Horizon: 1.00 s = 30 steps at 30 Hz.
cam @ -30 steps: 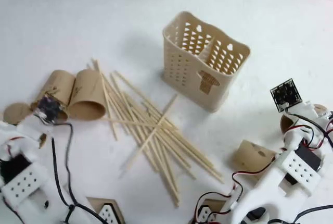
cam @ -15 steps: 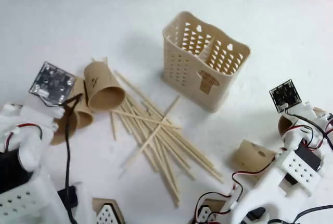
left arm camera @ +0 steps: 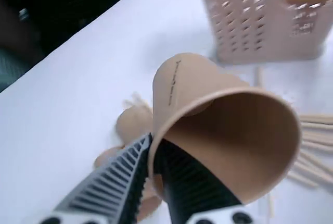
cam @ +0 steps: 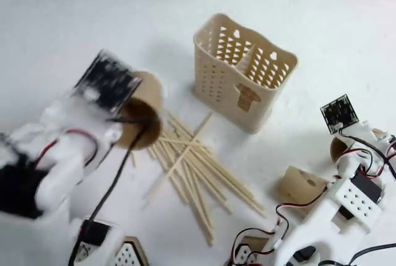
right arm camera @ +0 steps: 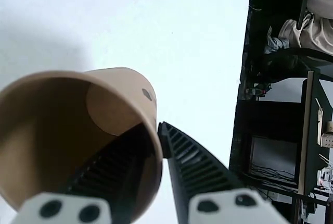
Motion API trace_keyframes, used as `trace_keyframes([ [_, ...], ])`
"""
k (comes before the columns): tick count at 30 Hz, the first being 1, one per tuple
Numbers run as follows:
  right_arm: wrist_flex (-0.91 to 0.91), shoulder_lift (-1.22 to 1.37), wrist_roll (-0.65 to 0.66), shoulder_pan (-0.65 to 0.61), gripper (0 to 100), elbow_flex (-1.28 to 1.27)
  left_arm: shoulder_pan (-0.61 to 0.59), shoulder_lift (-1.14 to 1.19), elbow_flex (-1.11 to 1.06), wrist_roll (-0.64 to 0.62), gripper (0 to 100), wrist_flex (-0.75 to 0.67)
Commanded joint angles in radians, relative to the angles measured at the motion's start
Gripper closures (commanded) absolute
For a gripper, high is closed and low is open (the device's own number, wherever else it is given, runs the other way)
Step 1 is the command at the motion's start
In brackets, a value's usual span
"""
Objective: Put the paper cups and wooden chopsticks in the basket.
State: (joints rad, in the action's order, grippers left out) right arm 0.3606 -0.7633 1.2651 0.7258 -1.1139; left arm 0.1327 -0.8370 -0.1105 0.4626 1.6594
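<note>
From the high view we see a white tabletop [cam: 62, 25] with the basket [cam: 244, 71] standing upright toward the far middle, both of its compartments open at the top. Nearer to us, the wooden chopsticks [cam: 198, 170] lie in a loose, crisscrossed heap on the tabletop, outside the basket. The left arm [cam: 62, 148] comes in from the near left and carries a paper cup [cam: 141, 108] over the left end of that heap, near the basket's left wall but apart from it. At the near right sits the right arm [cam: 352, 198], with a second cup [cam: 339, 148] at its tip and a third cup [cam: 300, 185] lying on its side on the tabletop just beside it. In the left wrist view, the left pincer [left arm camera: 152, 141] is closed down to a narrow gap on the paper cup's rim. Its dark finger [left arm camera: 187, 182] is inside the mouth and its pale ribbed finger [left arm camera: 112, 182] is outside. The cup's mouth faces the camera, the basket stands beyond it, and a few chopstick ends show beside it. On the tabletop behind the cup lie tan cup shapes [left arm camera: 132, 122], too blurred for us to count. In the right wrist view, the right pincer [right arm camera: 152, 128] likewise grips the second cup by its rim, one ribbed finger inside and the other outside. That cup's mouth is turned toward the camera, over bare white tabletop.
</note>
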Motion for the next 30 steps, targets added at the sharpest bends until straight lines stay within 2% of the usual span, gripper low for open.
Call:
trace_keyframes([
  [1, 0.002, -0.013, -0.008, -0.004, 97.8, 0.015, 0.177, 0.151, 0.241, -0.066, 98, -0.003],
  [6, 0.002, -0.018, -0.008, -0.005, 97.8, -0.011, 0.298, 0.355, 0.505, -0.112, 98, 0.006],
  [15, 0.002, -0.021, -0.008, 0.001, 97.8, -0.011, 0.420, 0.700, 0.876, -0.121, 98, 0.002],
  [23, 0.002, -0.021, -0.008, 0.002, 97.8, -0.015, 0.435, 0.964, 1.071, -0.117, 98, 0.005],
  [30, 0.002, -0.021, -0.008, 0.004, 97.8, -0.021, 0.461, 1.095, 1.132, -0.112, 98, -0.002],
])
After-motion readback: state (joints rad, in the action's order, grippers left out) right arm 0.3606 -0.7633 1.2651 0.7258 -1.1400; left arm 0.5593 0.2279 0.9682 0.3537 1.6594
